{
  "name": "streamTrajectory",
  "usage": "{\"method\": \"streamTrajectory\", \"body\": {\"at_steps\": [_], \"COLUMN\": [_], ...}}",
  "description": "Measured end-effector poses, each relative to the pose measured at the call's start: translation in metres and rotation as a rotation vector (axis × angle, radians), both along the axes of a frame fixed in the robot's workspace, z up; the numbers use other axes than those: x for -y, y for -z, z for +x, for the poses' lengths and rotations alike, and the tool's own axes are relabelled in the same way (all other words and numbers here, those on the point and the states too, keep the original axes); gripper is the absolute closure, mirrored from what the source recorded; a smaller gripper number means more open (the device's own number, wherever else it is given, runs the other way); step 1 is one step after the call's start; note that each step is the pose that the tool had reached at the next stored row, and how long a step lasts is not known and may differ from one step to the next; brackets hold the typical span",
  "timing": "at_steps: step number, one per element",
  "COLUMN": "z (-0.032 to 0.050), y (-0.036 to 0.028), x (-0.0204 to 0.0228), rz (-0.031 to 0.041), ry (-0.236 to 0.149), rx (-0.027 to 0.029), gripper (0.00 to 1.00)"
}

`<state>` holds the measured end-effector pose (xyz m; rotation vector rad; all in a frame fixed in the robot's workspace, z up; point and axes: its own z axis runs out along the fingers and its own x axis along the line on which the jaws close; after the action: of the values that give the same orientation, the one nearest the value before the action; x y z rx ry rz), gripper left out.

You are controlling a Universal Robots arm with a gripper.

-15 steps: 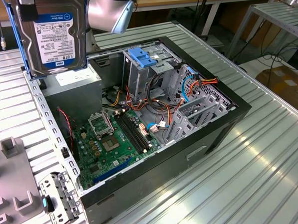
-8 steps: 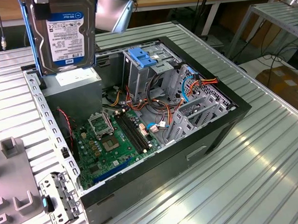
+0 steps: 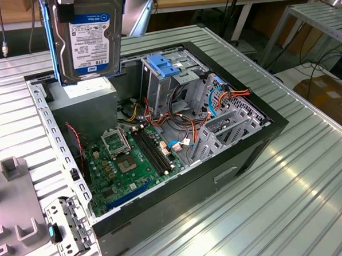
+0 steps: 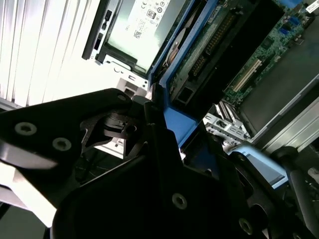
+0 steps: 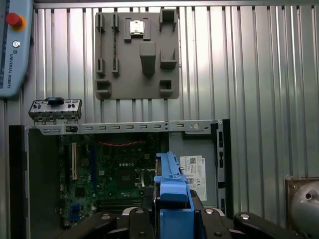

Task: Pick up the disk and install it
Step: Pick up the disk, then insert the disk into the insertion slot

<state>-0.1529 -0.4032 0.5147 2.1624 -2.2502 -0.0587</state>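
The disk (image 3: pixel 92 40), a dark grey drive with a white label in a bright blue carrier, hangs upright in the air above the back corner of the open computer case (image 3: pixel 247 152), on the exterior view's left. It is held from above. In the first wrist view my gripper (image 5: pixel 172 211) is shut on the disk (image 5: pixel 172 184), whose blue carrier edge stands between the black fingers over the case's interior. The second wrist view shows the blue carrier (image 4: pixel 174 119) pressed against the black gripper body.
Inside the case lie the green motherboard (image 3: pixel 132 158), loose cables and a drive cage topped by a pale-blue plate (image 3: pixel 165 65). A grey perforated bracket (image 3: pixel 64 228) and a grey fixture plate (image 5: pixel 137 55) lie on the ribbed table beside the case. A teach pendant (image 5: pixel 15 45) sits nearby.
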Motion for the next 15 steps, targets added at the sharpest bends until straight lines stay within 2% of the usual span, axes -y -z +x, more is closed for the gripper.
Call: {"method": "streamTrajectory", "body": {"at_steps": [5,12,15], "z": [0.0176,0.0191,0.0191], "y": [0.0002,0.0003,0.0003], "x": [0.0017,0.0017,0.0031], "rz": [-0.0001,0.0000,0.0000], "ry": [0.000,0.000,0.000], "rx": [-0.0001,0.0000,0.0000], "gripper": [0.63,0.63,0.63]}}
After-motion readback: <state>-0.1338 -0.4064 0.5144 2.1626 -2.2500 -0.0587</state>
